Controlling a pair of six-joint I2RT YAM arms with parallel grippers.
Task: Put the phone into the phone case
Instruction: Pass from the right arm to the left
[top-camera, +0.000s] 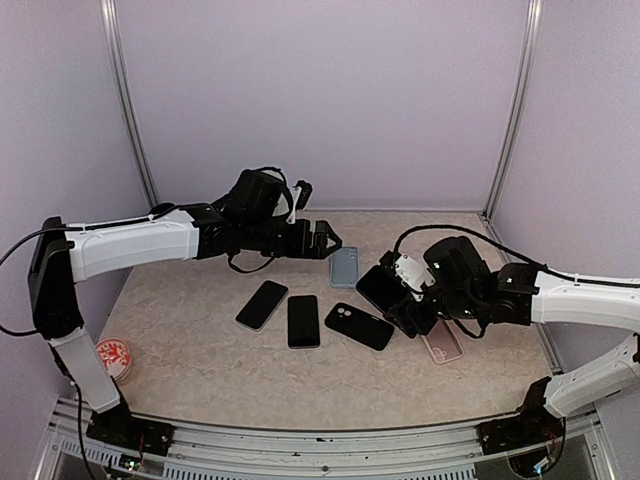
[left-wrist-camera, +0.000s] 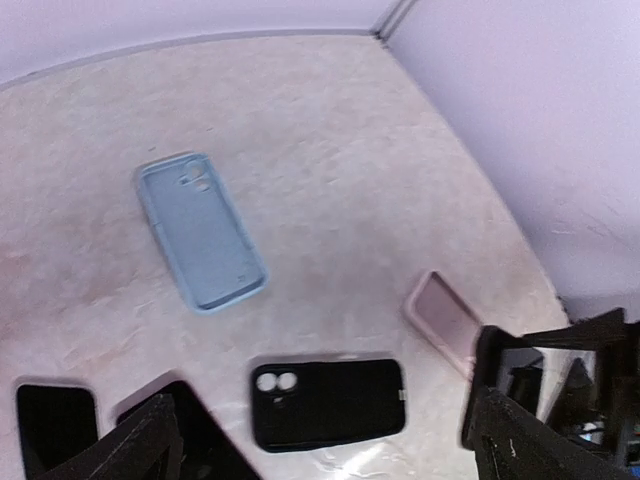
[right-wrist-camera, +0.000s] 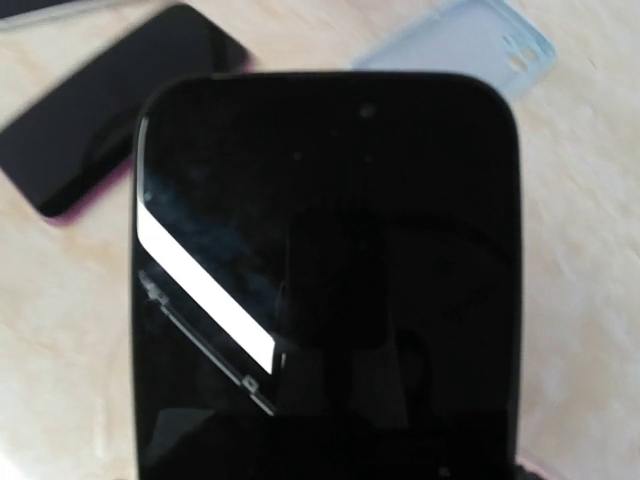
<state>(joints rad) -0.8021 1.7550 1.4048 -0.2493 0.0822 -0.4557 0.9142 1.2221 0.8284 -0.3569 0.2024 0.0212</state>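
Phone (right-wrist-camera: 330, 280), black with a dark screen, clamped in the right end effector (top-camera: 408, 300) and tilted above the surface (top-camera: 200, 340), beside the pink phone case (top-camera: 442, 343). It fills the right wrist view, hiding the fingers; its lower edge is cropped. Left end effector (top-camera: 322, 240) spread wide near the blue case (left-wrist-camera: 200, 230). Surface beige, marbled; walls lilac.
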